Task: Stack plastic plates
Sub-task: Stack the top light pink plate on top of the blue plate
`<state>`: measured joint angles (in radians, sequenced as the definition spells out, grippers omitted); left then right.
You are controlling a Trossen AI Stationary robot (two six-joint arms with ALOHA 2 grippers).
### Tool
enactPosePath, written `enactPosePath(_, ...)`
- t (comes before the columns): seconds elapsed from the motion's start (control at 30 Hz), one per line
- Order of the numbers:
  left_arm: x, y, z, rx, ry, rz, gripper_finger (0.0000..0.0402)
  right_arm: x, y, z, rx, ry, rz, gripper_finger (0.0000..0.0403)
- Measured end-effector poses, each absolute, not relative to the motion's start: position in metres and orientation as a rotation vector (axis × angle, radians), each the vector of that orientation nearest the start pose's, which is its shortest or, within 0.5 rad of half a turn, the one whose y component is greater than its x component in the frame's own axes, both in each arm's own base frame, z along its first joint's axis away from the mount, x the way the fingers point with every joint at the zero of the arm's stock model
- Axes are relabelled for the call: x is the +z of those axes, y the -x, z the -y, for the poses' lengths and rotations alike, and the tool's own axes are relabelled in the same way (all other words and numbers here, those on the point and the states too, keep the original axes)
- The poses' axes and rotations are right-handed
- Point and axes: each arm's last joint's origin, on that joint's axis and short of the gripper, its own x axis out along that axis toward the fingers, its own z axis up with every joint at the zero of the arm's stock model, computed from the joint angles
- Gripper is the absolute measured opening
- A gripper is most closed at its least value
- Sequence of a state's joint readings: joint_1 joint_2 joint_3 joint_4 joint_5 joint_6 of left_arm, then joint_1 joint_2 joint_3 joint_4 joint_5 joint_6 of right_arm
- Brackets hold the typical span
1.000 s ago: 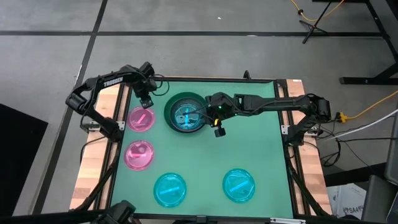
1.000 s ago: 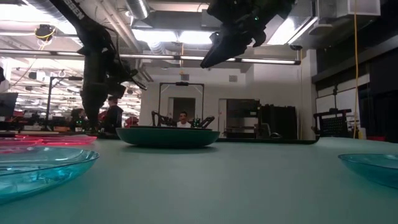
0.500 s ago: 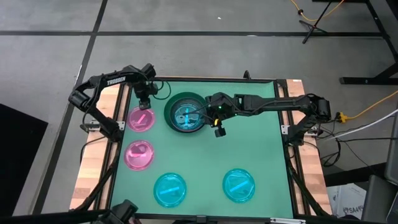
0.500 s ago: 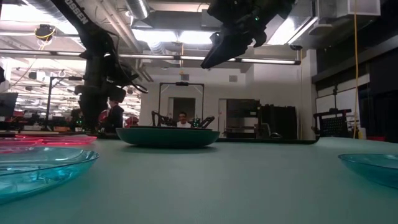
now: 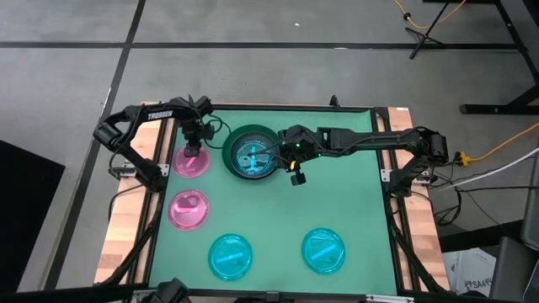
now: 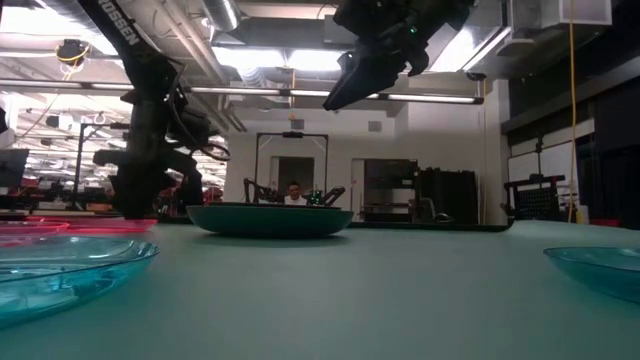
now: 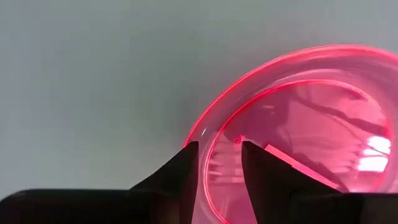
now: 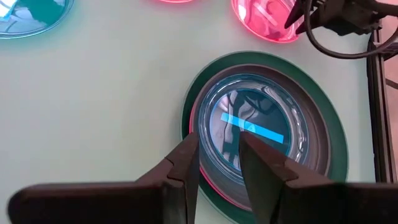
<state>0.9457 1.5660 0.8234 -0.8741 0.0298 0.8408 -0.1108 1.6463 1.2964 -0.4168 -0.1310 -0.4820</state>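
A dark green plate point(image 5: 253, 154) sits at the table's far middle with a grey, a pink and a cyan plate nested in it, the cyan one point(image 8: 252, 127) on top. My right gripper point(image 8: 217, 135) hangs open and empty above the stack's right part, well above it in the low view point(image 6: 335, 95). A pink plate point(image 5: 192, 163) lies flat at the far left. My left gripper point(image 5: 193, 145) points down at its far rim, open, one finger outside the rim and one inside point(image 7: 219, 146). My left gripper stands astride the pink plate's far rim point(image 7: 208, 140), coming from above with its fingers pointing down. Whether either finger touches the rim, I cannot tell. The plate lies flat on the table.
A second pink plate point(image 5: 189, 209) lies near the left edge. Two cyan plates point(image 5: 230, 256) point(image 5: 323, 250) lie along the near edge. The green mat point(image 5: 337, 202) is bare in the middle and at the right. Wooden strips border the mat on both sides.
My left gripper has sunk toward the far-left pink plate's far rim, shifting a little toward the near edge, and has rolled about its own axis. The plates lie as before.
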Motion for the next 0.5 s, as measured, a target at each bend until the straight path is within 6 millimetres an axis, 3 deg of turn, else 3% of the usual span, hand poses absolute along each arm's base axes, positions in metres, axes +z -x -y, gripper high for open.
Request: enactPosePath(0.5,0.1549,-0.1467,-0.1849,0.053,0.074,-1.566,0.0116,0.2723,-0.3583,0.0362,0.201,0.366,-0.739,0.0101)
